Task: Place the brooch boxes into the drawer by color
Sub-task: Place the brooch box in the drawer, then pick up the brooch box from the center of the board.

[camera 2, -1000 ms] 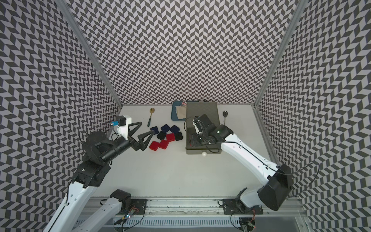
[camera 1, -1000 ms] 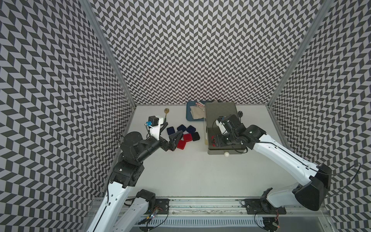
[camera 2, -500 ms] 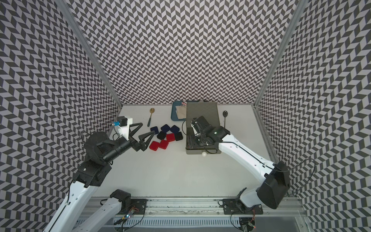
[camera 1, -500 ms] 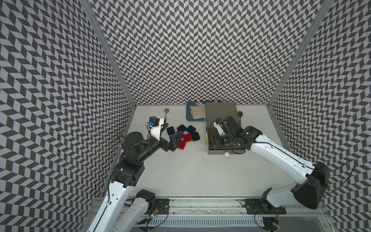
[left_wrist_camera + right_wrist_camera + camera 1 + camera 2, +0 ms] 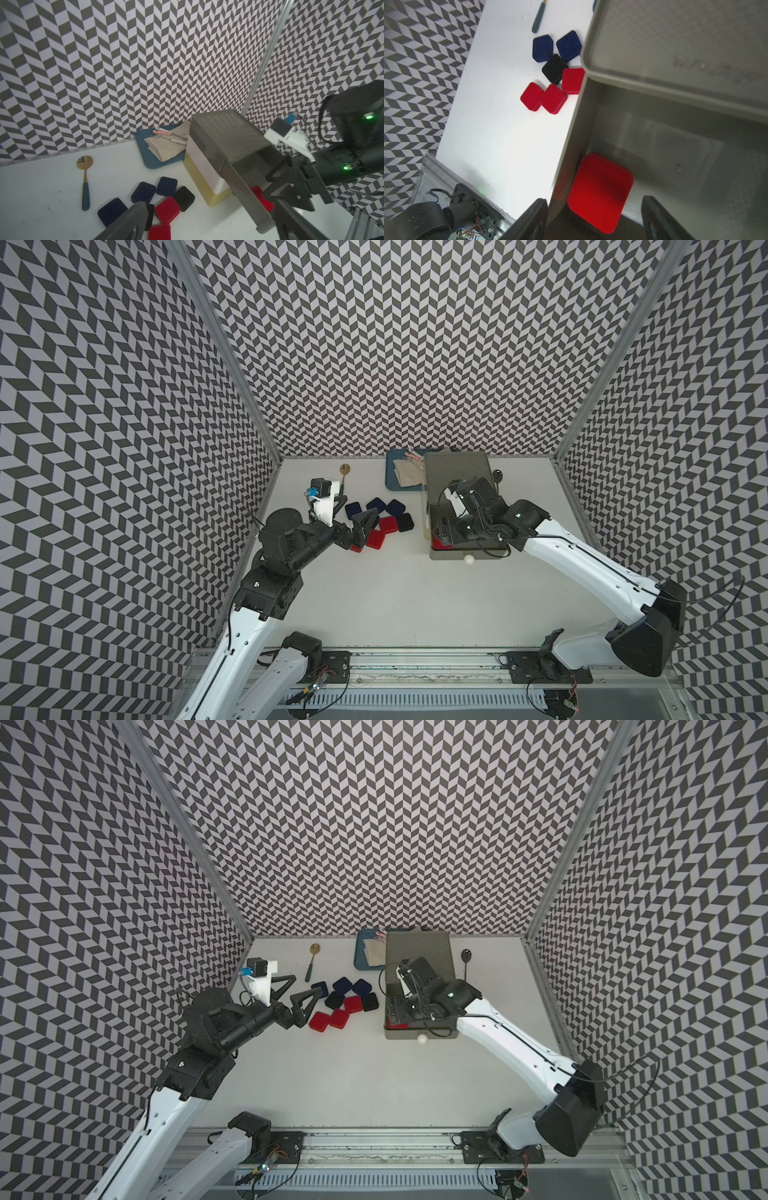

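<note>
On the white tabletop of a chevron-walled test cell, with 12 o'clock toward the back wall, a three-tier drawer chest point(image 5: 417, 952) stands right of centre, its grey top drawer point(image 5: 245, 187) pulled out toward 6 o'clock, with a white ball knob point(image 5: 422, 1039) on its front. One red brooch box point(image 5: 600, 193) lies flat inside that drawer, in its 7 o'clock corner. The right gripper point(image 5: 593, 199) hangs just above it with its fingers point(image 5: 652, 216) spread wider than the box, clear of its sides and gripping nothing. Eight more brooch boxes sit in a loose cluster at the chest's 9 o'clock: three navy boxes point(image 5: 342, 984) along the far edge, two black boxes point(image 5: 333, 1000) in the middle and three red boxes point(image 5: 338, 1018) nearest the front, several of them touching. The left gripper point(image 5: 307, 984) hovers at the cluster's 9 o'clock, its fingers fully apart and empty. A blue tray point(image 5: 359, 957) holding a folded beige napkin point(image 5: 164, 148) and cutlery point(image 5: 164, 131) with red-and-white patterned handles rests at the chest's 10 o'clock, just beside it. A gold spoon point(image 5: 312, 963) with a green handle lies at the cluster's 11 o'clock, and a black spoon point(image 5: 466, 959) lies at the chest's 3 o'clock. Faint marks point(image 5: 695, 62) on the chest's grey top are too blurred to read.
</note>
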`<state>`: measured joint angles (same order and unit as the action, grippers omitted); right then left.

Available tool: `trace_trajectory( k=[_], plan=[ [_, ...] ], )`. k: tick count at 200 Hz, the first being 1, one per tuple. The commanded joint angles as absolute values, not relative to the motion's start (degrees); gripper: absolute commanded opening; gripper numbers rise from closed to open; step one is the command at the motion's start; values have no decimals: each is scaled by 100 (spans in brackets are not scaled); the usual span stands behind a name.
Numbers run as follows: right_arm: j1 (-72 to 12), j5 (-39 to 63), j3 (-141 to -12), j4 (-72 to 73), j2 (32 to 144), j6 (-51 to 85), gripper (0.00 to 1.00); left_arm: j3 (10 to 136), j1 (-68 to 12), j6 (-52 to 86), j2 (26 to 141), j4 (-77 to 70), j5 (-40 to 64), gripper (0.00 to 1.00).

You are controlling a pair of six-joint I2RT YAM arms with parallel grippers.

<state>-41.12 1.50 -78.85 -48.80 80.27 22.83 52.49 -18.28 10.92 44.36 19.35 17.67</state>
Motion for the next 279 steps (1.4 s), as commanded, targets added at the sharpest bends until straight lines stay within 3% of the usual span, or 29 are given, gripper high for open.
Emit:
trace_trajectory(
  k=[1,40,63,90,125,163,186,279],
  plan=[
    [-4104,-212,-8312,-4563,7478,2099,77,5450,-1787,1415,4864,2445,1289,100],
    [-4104,-726,-8913,-4645,7002,1847,80,5778,-1372,1600,5621,3096,985,100],
    [-4104,-901,-8982,-4650,6691,1769,83,5997,-684,1582,6295,3673,1443,100],
    [-4096,-944,-8815,-4676,6401,1751,85,6107,-442,1274,6882,4006,1486,99],
    [-4086,-932,-8486,-4710,6183,1748,87,6253,-469,733,7652,4263,1723,96],
    [-4034,-857,-8272,-4678,6058,1758,88,6768,-934,132,8458,4704,598,98],
    [-3999,-825,-8240,-4658,6047,1741,88,6891,-1154,-4,9019,4835,503,97],
    [-3876,-726,-7985,-4616,5902,1688,89,6504,-1329,-59,9382,4457,178,98]
  ],
)
